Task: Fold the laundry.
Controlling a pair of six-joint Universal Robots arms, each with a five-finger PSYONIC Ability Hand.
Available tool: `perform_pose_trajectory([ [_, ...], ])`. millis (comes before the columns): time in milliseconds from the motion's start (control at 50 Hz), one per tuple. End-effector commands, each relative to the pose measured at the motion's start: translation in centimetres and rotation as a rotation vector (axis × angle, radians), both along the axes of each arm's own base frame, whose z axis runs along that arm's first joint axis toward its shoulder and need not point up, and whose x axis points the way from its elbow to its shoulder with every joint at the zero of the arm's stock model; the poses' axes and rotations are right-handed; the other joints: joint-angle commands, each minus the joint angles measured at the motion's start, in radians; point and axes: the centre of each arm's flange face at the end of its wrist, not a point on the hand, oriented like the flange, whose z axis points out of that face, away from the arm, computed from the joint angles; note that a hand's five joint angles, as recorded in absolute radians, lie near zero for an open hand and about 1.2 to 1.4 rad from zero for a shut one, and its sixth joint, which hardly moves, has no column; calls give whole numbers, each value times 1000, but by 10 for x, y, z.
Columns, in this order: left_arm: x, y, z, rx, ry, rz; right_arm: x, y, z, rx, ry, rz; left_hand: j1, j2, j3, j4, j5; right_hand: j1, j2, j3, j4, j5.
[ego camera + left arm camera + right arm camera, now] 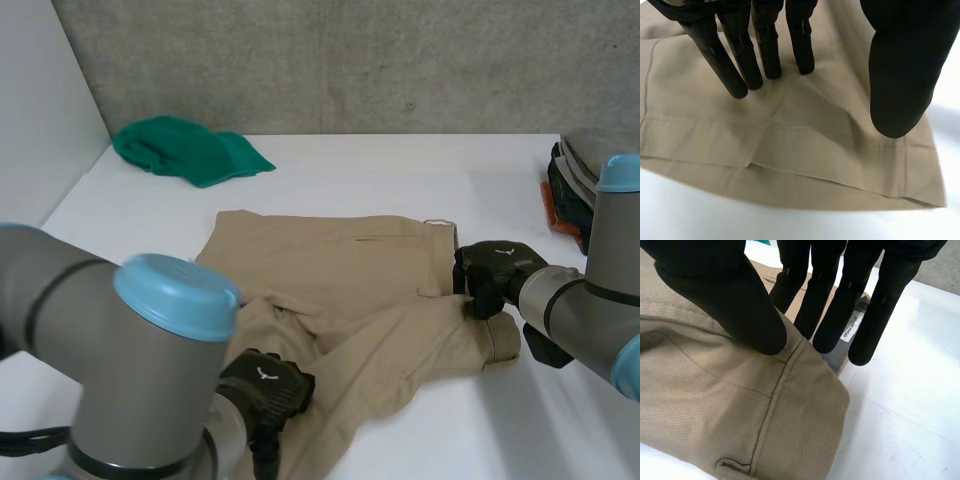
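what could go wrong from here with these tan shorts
1. The left hand only rests straight fingers on the hem of the tan shorts, with no pinch, so the hem may slip when lifted.
2. The cloth lies rumpled between the left hand and the right hand; folding now could trap creases.

White table (400, 170). Green cloth (185, 150), crumpled, near far left corner. Stack of dark, grey and orange items (572, 190) at right edge, partly cut off. Grey concrete wall (350, 60) along far edge; white panel (40, 100) along left edge.
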Motion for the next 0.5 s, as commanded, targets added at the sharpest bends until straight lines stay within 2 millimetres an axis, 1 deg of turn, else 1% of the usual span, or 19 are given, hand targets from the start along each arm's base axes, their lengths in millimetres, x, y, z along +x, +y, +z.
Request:
perform_pose_trajectory([
  [20,-11,-2,-18,-69,-31,-39,-1,-1,2,-5,-6,-7,495,507,506,510,510,281,236,202,203,203],
  [40,-12,-6,-22,-99,-38,-31,-2,-1,2,0,-6,-8,859,872,871,875,874,281,236,202,203,203],
  [60,-12,-8,-24,-117,-43,-27,-2,0,3,0,-6,-8,903,916,915,919,918,281,236,202,203,203],
  [100,-12,-14,-24,-155,-48,-15,-2,0,3,-2,-4,-8,904,916,915,919,919,281,236,202,203,203],
  [160,-10,-25,-19,-210,-41,12,-3,4,9,-8,-7,-1,904,916,915,919,919,281,236,202,203,203],
  [240,1,-53,4,-281,12,66,-6,14,17,-8,13,30,904,916,915,919,919,281,236,202,203,203],
  [260,7,-66,13,-306,32,83,-8,19,19,-4,32,57,904,916,915,919,919,281,236,202,203,203],
  [320,16,-85,22,-328,50,80,-10,26,21,-4,59,105,904,916,915,919,919,281,236,202,203,203],
  [340,22,-96,28,-337,58,71,-10,31,21,1,72,140,904,916,915,919,919,281,236,202,203,203],
  [380,24,-106,32,-346,69,52,-9,35,21,4,85,170,904,916,915,919,919,281,236,202,203,203],
  [420,21,-117,42,-372,102,6,-3,46,16,24,79,212,904,916,915,919,919,281,236,202,203,203],
  [440,19,-120,43,-376,109,-1,-1,50,15,32,74,218,904,916,915,919,919,281,236,202,203,203],
  [460,17,-126,40,-366,113,-4,4,55,13,38,61,227,904,916,915,919,919,281,236,202,203,203],
  [500,17,-134,35,-350,100,6,7,56,12,29,46,230,904,916,915,919,919,281,236,202,203,203],
])
